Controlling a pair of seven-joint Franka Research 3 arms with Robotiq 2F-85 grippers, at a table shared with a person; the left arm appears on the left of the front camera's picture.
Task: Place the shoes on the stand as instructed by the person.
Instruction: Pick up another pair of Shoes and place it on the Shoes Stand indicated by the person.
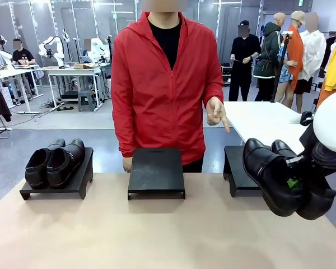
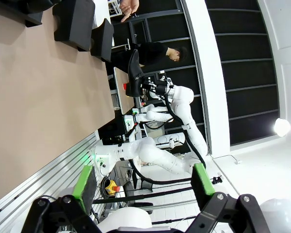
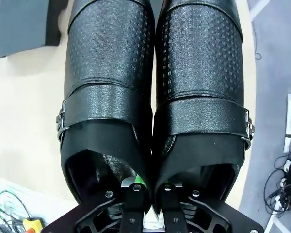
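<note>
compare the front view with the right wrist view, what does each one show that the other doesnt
Front view alone: the person in red pointing a hand down toward the right stand, the empty middle stand, and another pair of shoes on the left stand.

Right wrist view alone: the held shoes' textured toes, straps and buckles, seen from above.

Both: the right gripper shut on the held pair of shoes, over the table.

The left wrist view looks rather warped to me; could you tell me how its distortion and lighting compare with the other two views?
Left wrist view: strong wide-angle bending, scene rolled sideways, a bright lamp flaring at right. Front view: even overhead light, soft shadows under the stands, little distortion. Right wrist view: the held shoes loom large and sharp, with soft sheen on the leather.
</note>
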